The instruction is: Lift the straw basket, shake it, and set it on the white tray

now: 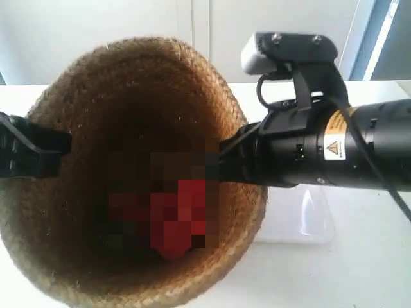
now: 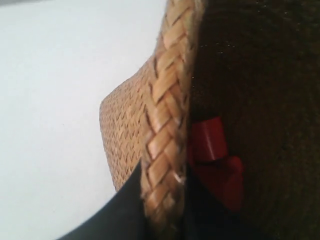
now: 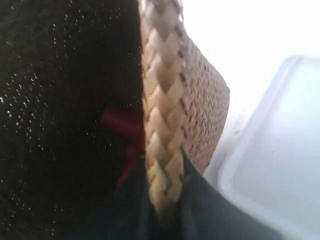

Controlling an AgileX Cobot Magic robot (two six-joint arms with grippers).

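**A:** Where is the straw basket (image 1: 128, 106)?

**B:** It fills the left and centre of the exterior view, with its open mouth turned towards the camera. The arm at the exterior view's left (image 1: 29, 154) meets the braided rim at middle left. The arm at the exterior view's right (image 1: 334, 144) meets the rim at middle right.

**A:** And the fingers?

**B:** In the left wrist view the left arm's fingers (image 2: 120, 215) straddle the rim. One dark finger is on the outside of the weave and one inside, clamped on the basket (image 2: 125, 135). The right arm's fingers (image 3: 210, 210) pinch the rim of the basket (image 3: 200, 110) in the same way.

**A:** Anything inside?

**B:** A red object (image 2: 215, 160) lies against the dark inner wall. It shows in the right wrist view too (image 3: 120, 122). I can't tell what it is.

**A:** The white tray (image 1: 302, 221)?

**B:** It sits on the desk (image 1: 359, 269) at lower right, under the right-hand arm, with its left part hidden behind the basket wall. The right wrist view has it just beside the basket's outer wall (image 3: 280, 165). I can't tell whether the basket's base touches the desk.
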